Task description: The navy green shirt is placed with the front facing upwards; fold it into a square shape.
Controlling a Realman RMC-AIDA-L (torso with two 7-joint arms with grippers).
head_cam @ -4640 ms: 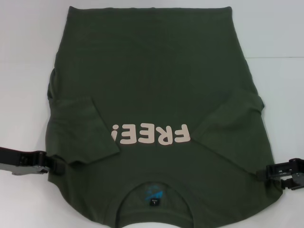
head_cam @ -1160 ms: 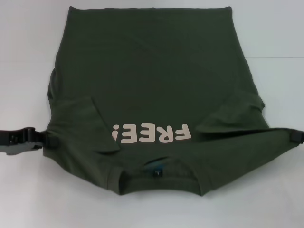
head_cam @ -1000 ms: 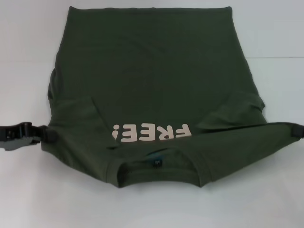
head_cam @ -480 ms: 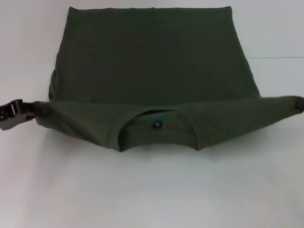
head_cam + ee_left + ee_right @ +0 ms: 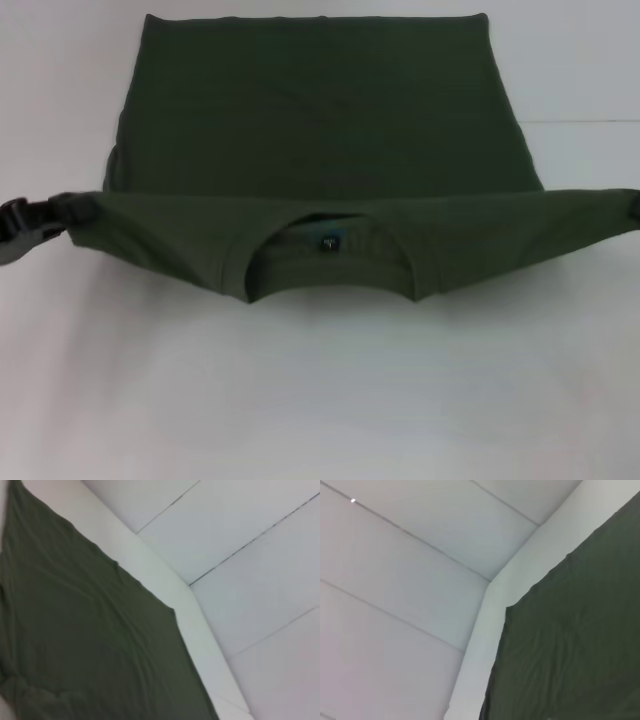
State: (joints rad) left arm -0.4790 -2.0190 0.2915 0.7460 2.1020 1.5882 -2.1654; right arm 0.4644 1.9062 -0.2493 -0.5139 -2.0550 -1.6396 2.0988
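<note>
White table (image 5: pixel 320 400), pale panelled wall (image 5: pixel 260 555).

Navy green shirt (image 5: pixel 320 120): dark olive, spread flat on white desk; collar end lifted, stretched taut sideways, folded over chest; small dark tag visible inside collar.

No lettering can be read: the small dark tag (image 5: pixel 327 242) inside the collar of the navy green shirt (image 5: pixel 320 120) is too small to make out.

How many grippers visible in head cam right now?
2. The left gripper is at the left edge, clamped on the navy green shirt at its lifted shoulder corner. The right gripper barely shows at the right edge, at the other corner.
</note>
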